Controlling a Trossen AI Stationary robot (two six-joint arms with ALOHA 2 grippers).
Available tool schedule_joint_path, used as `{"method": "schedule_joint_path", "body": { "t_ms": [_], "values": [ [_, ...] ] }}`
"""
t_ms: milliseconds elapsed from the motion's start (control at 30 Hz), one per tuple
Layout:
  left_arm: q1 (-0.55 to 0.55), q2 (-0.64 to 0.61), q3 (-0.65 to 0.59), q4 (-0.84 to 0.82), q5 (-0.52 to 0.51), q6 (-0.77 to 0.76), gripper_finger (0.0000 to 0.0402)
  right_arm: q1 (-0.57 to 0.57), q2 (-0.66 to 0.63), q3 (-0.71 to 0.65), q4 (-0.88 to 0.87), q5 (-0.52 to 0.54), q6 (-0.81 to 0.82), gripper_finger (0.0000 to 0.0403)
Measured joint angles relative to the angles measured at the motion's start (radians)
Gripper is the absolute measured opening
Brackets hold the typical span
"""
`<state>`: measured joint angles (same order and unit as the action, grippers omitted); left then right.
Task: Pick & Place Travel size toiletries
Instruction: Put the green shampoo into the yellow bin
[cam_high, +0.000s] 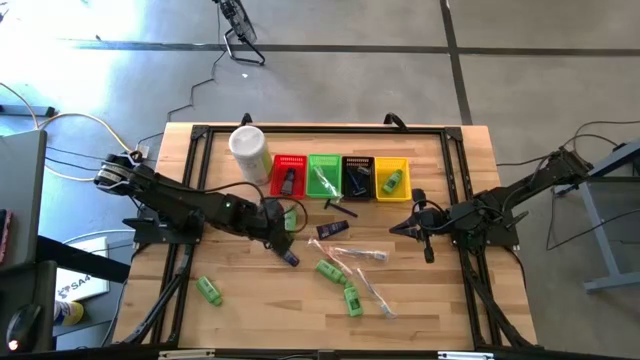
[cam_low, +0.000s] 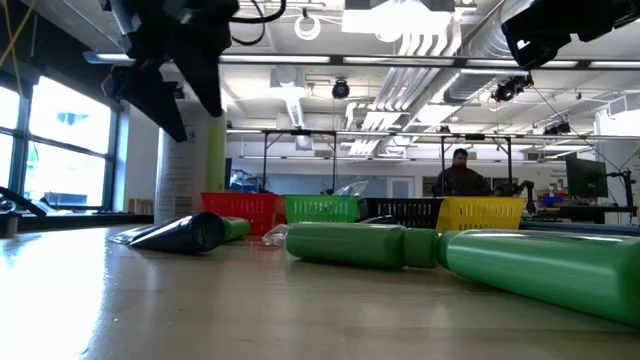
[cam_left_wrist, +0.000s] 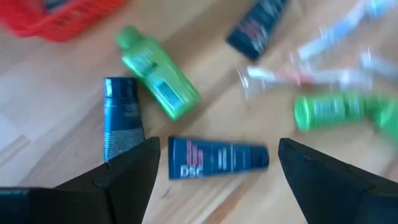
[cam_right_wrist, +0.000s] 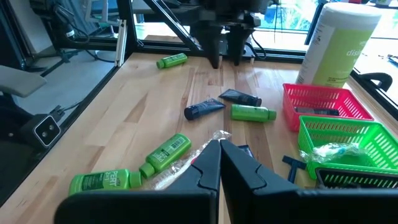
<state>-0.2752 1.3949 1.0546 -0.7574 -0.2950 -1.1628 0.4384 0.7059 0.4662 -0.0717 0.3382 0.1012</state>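
Observation:
Travel size toiletries lie scattered on the wooden table (cam_high: 180, 200): green bottles (cam_high: 208, 290) (cam_high: 330, 270), dark tubes (cam_high: 333, 229) (cam_high: 290, 258) and clear-wrapped sticks (cam_high: 350, 252). My left gripper (cam_high: 278, 228) hangs open above the table left of centre, and in its wrist view a dark blue tube (cam_left_wrist: 217, 158) lies flat below the gap between its fingers (cam_left_wrist: 137, 168). Beside that tube lie a second dark tube (cam_left_wrist: 121, 118) and a green bottle (cam_left_wrist: 158, 74). My right gripper (cam_high: 405, 225) is shut and holds nothing, hovering right of centre.
Red (cam_high: 289, 175), green (cam_high: 323, 175), black (cam_high: 357, 175) and yellow (cam_high: 392, 178) baskets stand in a row at the far side, each holding something. A tall white canister (cam_high: 248, 150) stands left of them. A person (cam_low: 460, 175) shows in the room behind.

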Motion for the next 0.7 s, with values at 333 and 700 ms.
{"method": "schedule_joint_path", "body": {
  "t_ms": [333,700],
  "values": [
    [0.000,0.075,0.001,0.034,-0.117,-0.178,0.0321,0.000,0.000,0.000,-0.001,0.000,0.000,0.0002],
    [0.001,0.173,0.000,0.067,-0.149,-0.308,0.0321,0.000,0.000,0.000,-0.001,0.000,0.000,0.0002]
  ]
}}
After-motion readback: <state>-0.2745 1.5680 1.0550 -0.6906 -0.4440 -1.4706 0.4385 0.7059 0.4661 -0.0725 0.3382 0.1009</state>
